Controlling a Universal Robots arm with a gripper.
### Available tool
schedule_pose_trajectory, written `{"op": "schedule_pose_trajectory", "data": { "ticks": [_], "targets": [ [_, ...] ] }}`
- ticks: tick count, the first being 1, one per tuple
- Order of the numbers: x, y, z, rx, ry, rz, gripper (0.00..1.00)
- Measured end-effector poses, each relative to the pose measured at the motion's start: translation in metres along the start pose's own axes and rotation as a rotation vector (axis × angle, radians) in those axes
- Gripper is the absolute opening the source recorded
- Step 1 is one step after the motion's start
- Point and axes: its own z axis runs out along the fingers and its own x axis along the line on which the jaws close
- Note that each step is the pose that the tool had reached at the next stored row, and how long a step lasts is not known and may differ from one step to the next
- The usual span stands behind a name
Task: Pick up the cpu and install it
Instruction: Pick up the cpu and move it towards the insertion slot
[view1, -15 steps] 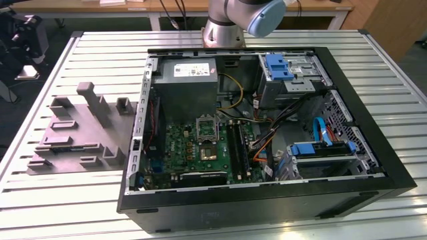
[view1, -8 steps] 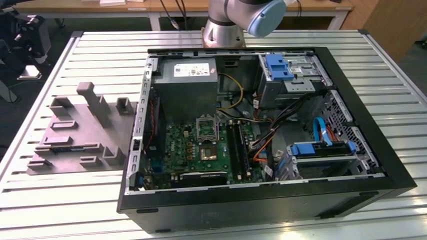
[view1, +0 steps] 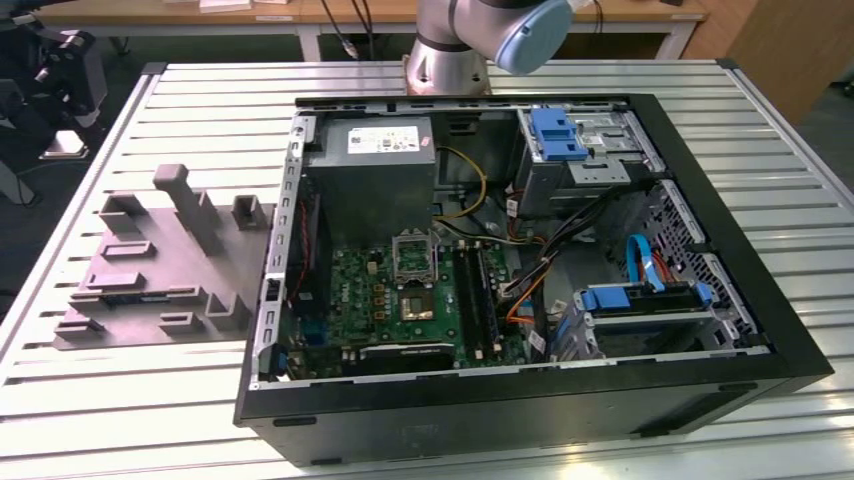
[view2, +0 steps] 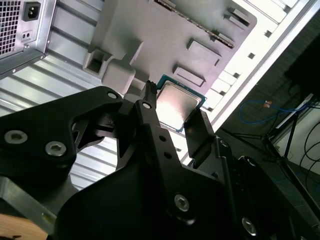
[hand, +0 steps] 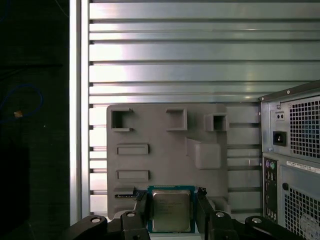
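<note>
The gripper (hand: 171, 196) is pinching the cpu (hand: 171, 214). In both wrist views a dark finger (view2: 199, 131) sits against each of two opposite edges, with the silvery lid facing the cameras. The chip hangs over the grey moulded holder tray (hand: 160, 135). I judge it to be lifted off the tray rather than resting in a pocket, though the contact underneath is hidden.

That puts the work at the carrying stage: picked up, not installed. The open computer case (view1: 747, 345) lies on its side just beside the tray. Inside it, the motherboard (view1: 380, 300) shows a socket (view1: 414, 252) framed in silver metal. Seating the chip there would call for a firm, level grip, corners squared to the socket, and a soft descent with no sideways scrape.

Everything rests on a ribbed metal surface (view1: 160, 400), with the robot arm (view1: 481, 35) rising at its far edge. Beyond it stand pale wooden benches (view1: 267, 12), and dark equipment (view1: 54, 70) sits at the exterior view's left. A blue cable (view2: 260, 107) trails across the floor.
</note>
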Motion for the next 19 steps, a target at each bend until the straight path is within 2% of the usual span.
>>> {"op": "schedule_pose_trajectory", "data": {
  "ticks": [19],
  "targets": [
    [-0.0101,0.0003,0.0002,0.0,0.0,0.0,0.47]
  ]
}}
